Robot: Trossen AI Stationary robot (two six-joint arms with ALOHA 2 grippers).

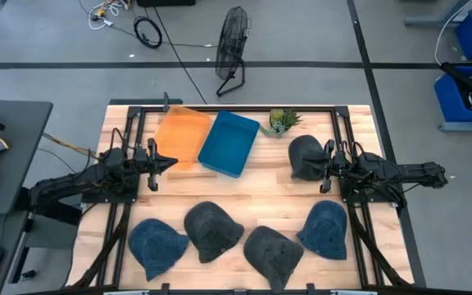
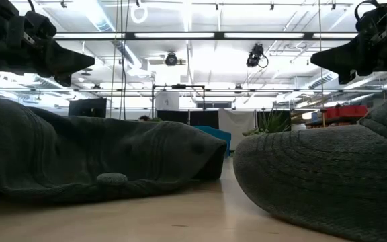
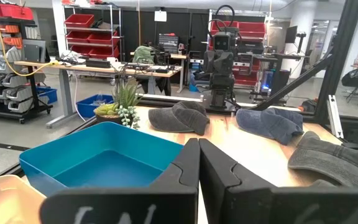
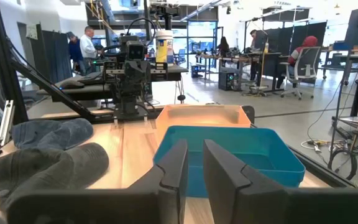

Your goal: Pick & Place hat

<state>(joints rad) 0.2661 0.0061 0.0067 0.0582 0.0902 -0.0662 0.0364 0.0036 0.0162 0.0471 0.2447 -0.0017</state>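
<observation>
Several hats lie on the wooden table. A dark grey hat (image 1: pixel 304 156) rests flat near the right side. Along the near edge lie a blue hat (image 1: pixel 157 246), two dark grey hats (image 1: pixel 212 230) (image 1: pixel 273 252) and another blue hat (image 1: pixel 324 229). My left gripper (image 1: pixel 170 161) (image 3: pixel 199 155) hangs shut above the table, beside the orange tray (image 1: pixel 180 135). My right gripper (image 1: pixel 321 168) (image 4: pixel 194 158) hovers over the near edge of the dark grey hat (image 4: pixel 42 168), with a narrow gap between its fingers. Neither gripper touches anything.
A blue tray (image 1: pixel 229 143) and the orange tray sit side by side at the far middle of the table. A small potted plant (image 1: pixel 283 120) stands to the right of them. Bare wood (image 1: pixel 244 190) lies between the grippers. Black frame rails run along both table sides.
</observation>
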